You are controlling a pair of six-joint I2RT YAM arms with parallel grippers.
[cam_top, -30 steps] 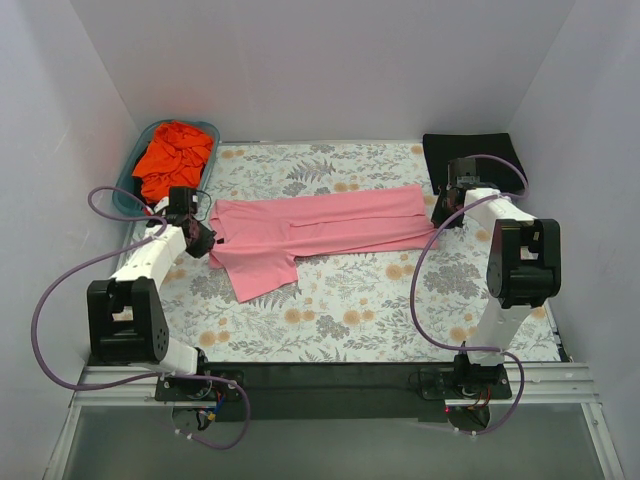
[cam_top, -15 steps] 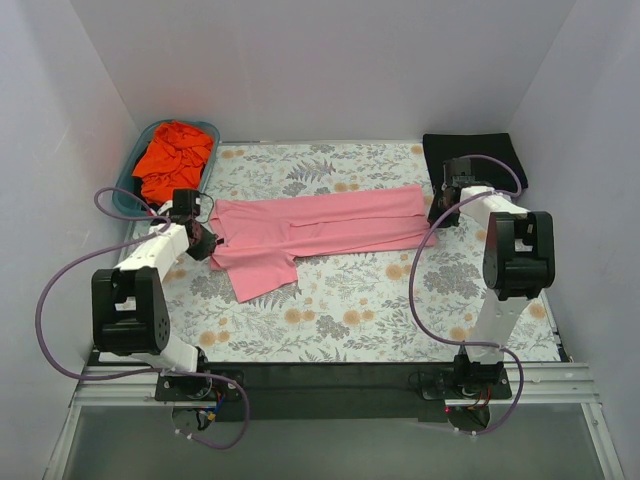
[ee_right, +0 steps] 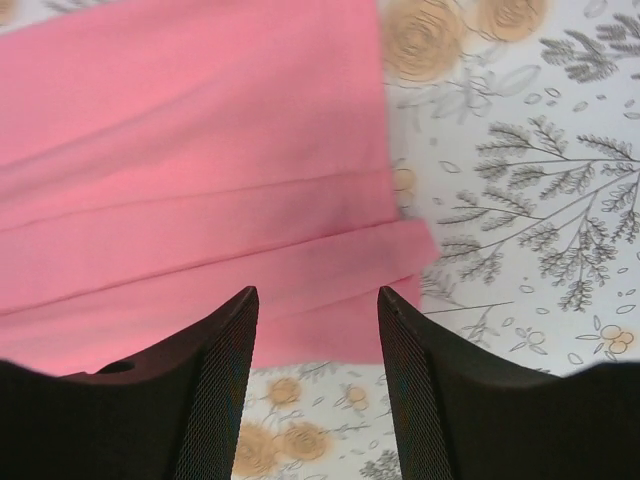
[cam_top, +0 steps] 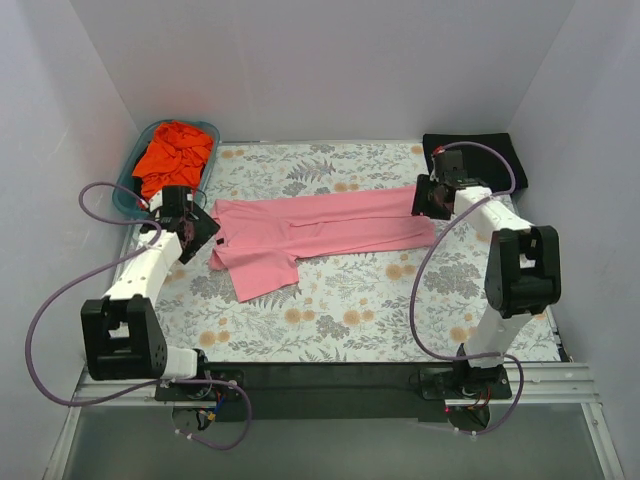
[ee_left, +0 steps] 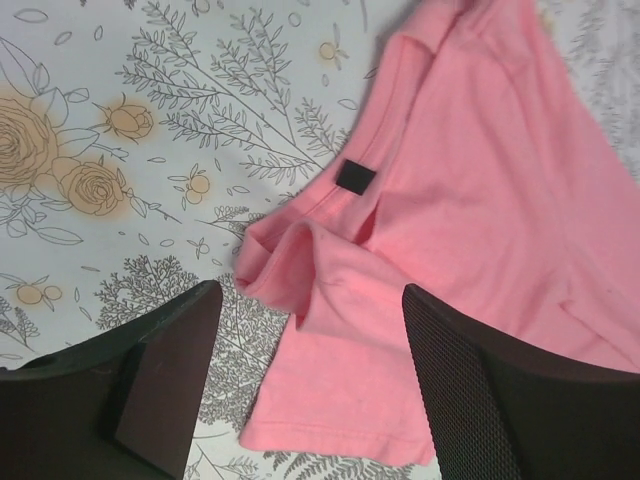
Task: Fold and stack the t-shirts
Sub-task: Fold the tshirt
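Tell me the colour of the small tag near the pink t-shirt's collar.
Black. The tag on the pink t-shirt shows clearest in the left wrist view.

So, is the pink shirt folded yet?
Partly. The pink shirt lies as a long strip, layers overlapping at its hem end; one sleeve sticks out, and it isn't folded crosswise.

My left arm (cam_top: 150, 268) and right arm (cam_top: 485, 208) wear white shells over black joint blocks, purple cables (cam_top: 412, 300) looping off each; jaws have black mesh-textured pads (ee_right: 215, 400).

Left hand (ee_left: 310, 300) and right hand (ee_right: 317, 298) hover spread wide.
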